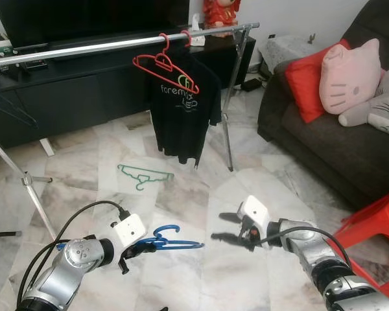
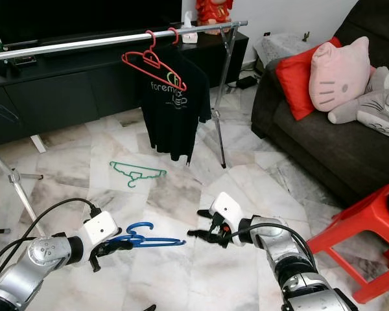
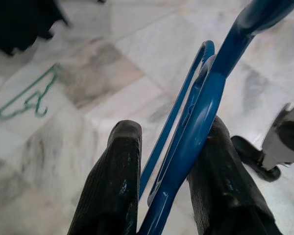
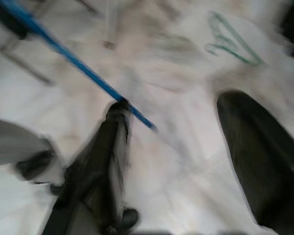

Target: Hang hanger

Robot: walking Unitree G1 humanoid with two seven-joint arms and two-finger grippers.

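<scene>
Carry step in hand: blue hanger [image 1: 163,240] pinched at its neck in the left end effector [image 1: 131,248], high over the marble floor [image 1: 181,194]. Right end effector [image 1: 228,238] spread, seemingly just off the hanger's far tip. Next: lifting its hook onto the rail [image 1: 117,44].

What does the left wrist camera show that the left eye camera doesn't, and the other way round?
Left wrist view: close up, the left tool has its black fingers on either side of the blue hanger.

Left eye view: the rail with a red hanger and a black T-shirt, and the sofa.

Both: the blue hanger, the green hanger on the floor, the right tool.
</scene>
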